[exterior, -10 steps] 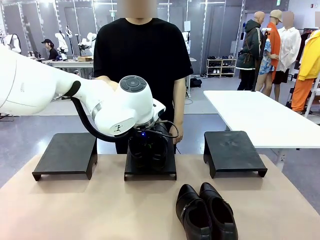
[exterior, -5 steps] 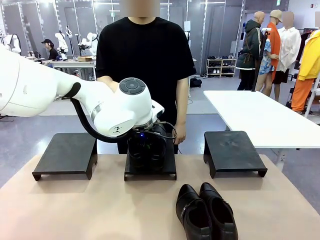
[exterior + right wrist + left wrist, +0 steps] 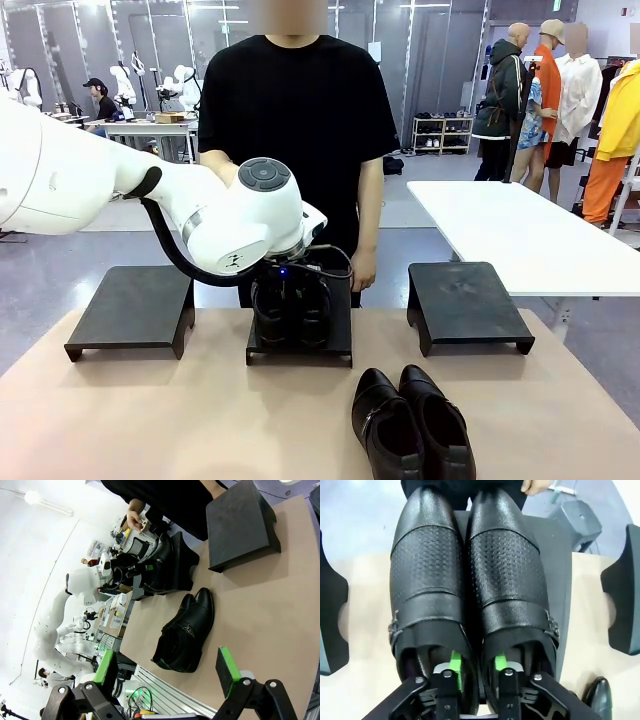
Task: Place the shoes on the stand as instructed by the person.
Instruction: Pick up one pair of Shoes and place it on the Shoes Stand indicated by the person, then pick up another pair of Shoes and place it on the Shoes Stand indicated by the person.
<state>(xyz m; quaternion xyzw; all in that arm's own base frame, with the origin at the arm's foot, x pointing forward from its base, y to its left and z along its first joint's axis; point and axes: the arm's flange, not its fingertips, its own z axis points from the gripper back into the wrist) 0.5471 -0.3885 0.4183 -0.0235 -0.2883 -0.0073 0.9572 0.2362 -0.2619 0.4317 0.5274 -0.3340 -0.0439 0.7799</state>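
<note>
From here, the left gripper [image 3: 477, 667] is letting go of the touching inner walls of a pair of shoes [image 3: 502, 570] on the middle stand [image 3: 300, 348], toes toward the person [image 3: 295, 130]. A left stand [image 3: 130, 305] and a right stand [image 3: 465, 300] sit well apart on either side. The right gripper [image 3: 167, 675] is spread wide over the tan table [image 3: 150, 420], near the second pair [image 3: 412, 425].

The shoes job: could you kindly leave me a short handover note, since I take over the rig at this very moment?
Left pincer: opening on the first pair, one finger inside each shoe, letting go of the inner walls over the middle stand; the pair seems to rest on it.
Right pincer: open, holding nothing.
Second pair: side by side on the table, near edge, right of centre.
Left stand and right stand: nothing on them.
Person: behind the middle stand, one arm down, the other bent in front.
Done: first pair brought to the middle stand.
Left: finish releasing it, then place the second pair as the person instructs.
</note>
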